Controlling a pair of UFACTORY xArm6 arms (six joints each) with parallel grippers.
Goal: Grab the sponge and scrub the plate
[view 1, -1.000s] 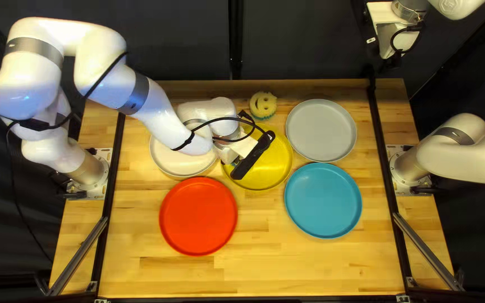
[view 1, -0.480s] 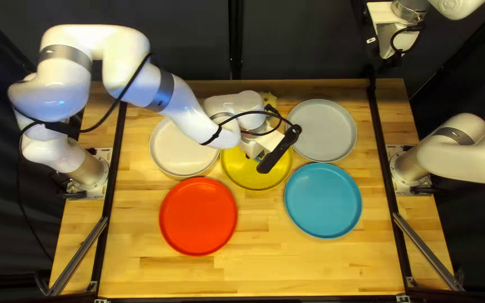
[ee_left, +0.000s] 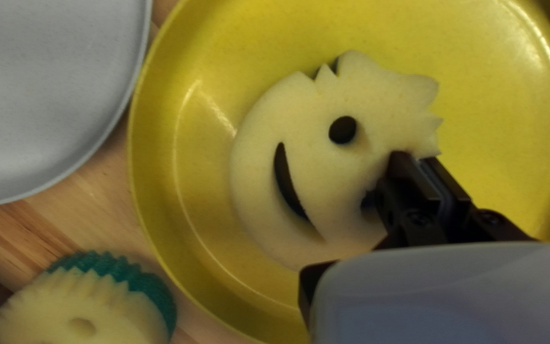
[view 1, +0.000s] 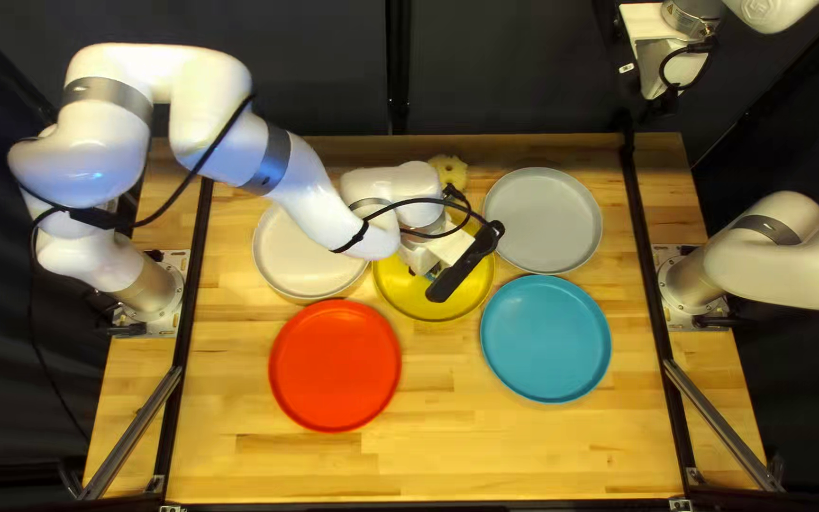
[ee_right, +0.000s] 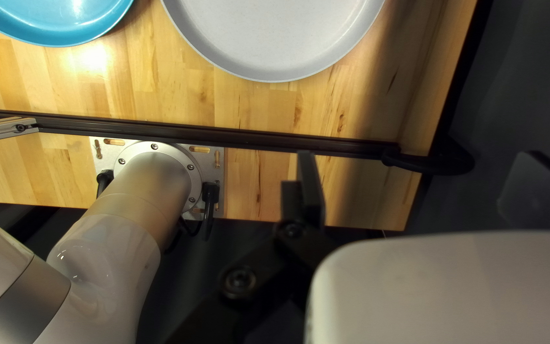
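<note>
My left gripper (view 1: 464,268) is over the yellow plate (view 1: 433,311), hiding part of it. In the left wrist view, the left gripper (ee_left: 420,167) has its fingers close together, shut on the edge of a cream smiley-face sponge (ee_left: 307,134). That sponge lies face up over the yellow plate (ee_left: 192,204); whether its whole underside touches the plate cannot be told. My right gripper (view 1: 658,83) hangs beyond the table's far edge. Seen from its own wrist, the right gripper (ee_right: 421,181) stands open and holds nothing.
A second sponge (ee_left: 84,306), cream and teal, sits on the table beside the yellow plate. Around it are a grey plate (view 1: 542,220), a white plate (view 1: 300,251), a red plate (view 1: 335,365) and a blue plate (view 1: 545,338). Dark rails (view 1: 651,275) run along both sides.
Over the last second my left gripper has moved rightward across the yellow plate, then slightly back left in the last half second. The right arm has stayed still.
</note>
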